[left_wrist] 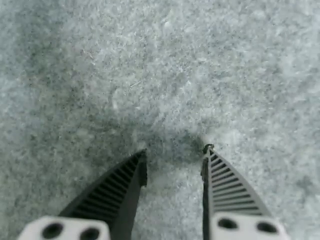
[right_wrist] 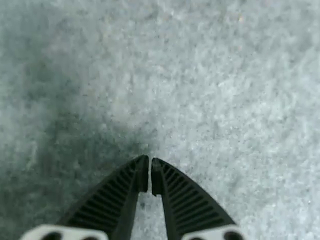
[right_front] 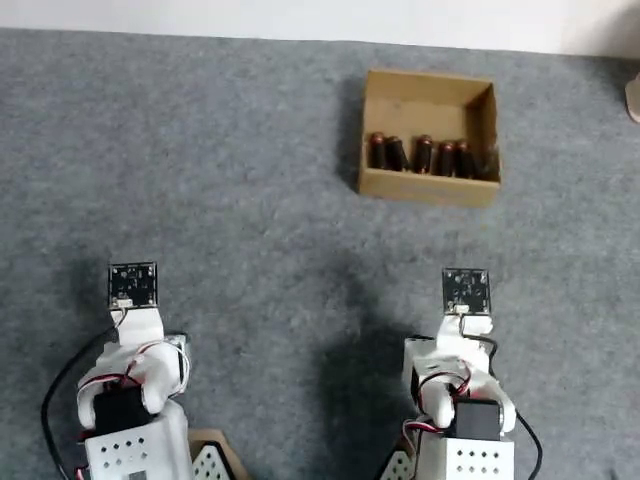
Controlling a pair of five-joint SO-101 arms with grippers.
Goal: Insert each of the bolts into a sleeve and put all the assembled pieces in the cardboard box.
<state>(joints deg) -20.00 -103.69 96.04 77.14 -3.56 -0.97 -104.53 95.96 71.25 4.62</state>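
You look to be at the end of the job: the assembled pieces (right_front: 425,155) lie in a row inside the cardboard box (right_front: 425,187), and no loose bolt or sleeve lies on the grey felt (right_front: 250,200), so nothing seems left to pick. Your left gripper (left_wrist: 175,159) is partly open and empty; your right gripper (right_wrist: 150,166) is closed on nothing. Both point down at bare felt, well apart from the box.
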